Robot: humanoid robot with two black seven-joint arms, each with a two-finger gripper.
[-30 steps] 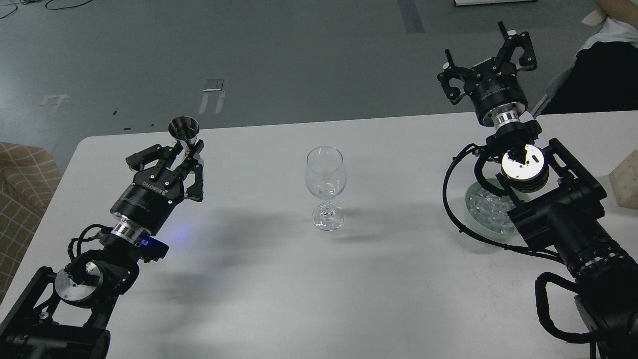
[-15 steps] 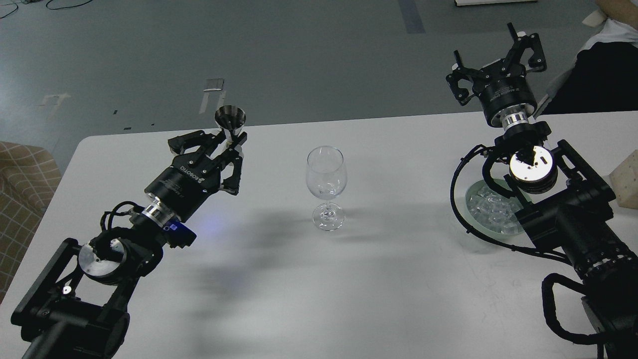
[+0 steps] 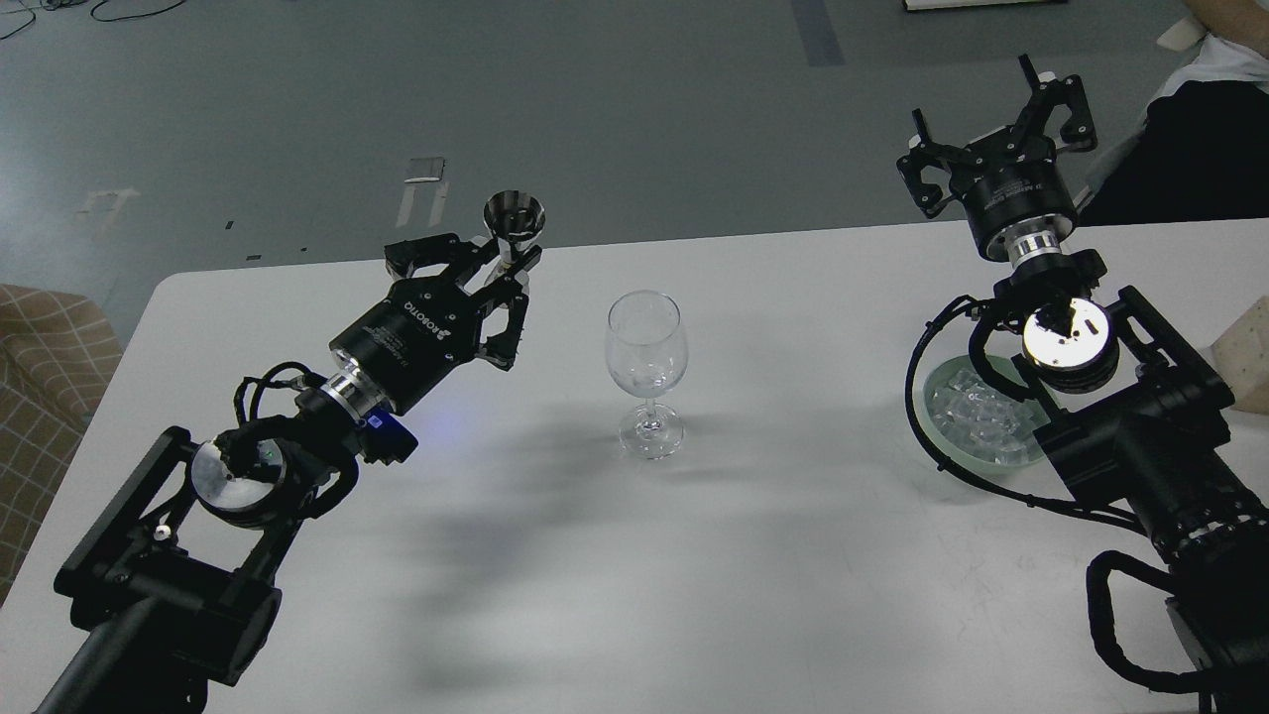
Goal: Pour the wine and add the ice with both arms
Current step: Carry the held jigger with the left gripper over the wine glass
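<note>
A clear wine glass [image 3: 647, 369] stands upright at the middle of the white table [image 3: 753, 555]. My left gripper [image 3: 504, 266] is shut on a small shiny metal cup [image 3: 514, 220], held upright above the table, left of the glass. My right gripper [image 3: 996, 114] is open and empty, raised over the table's far right edge. Ice cubes [image 3: 977, 415] lie in a pale green bowl [image 3: 940, 424] at the right, partly hidden behind my right arm.
A beige block [image 3: 1251, 357] sits at the table's right edge. A checked fabric seat [image 3: 40, 367] stands left of the table. A person in dark clothes [image 3: 1190, 149] is at the far right, beyond the table.
My left gripper has carried the metal cup to the right and farther back, toward the wine glass. My right gripper has drifted slightly right and stayed open.
</note>
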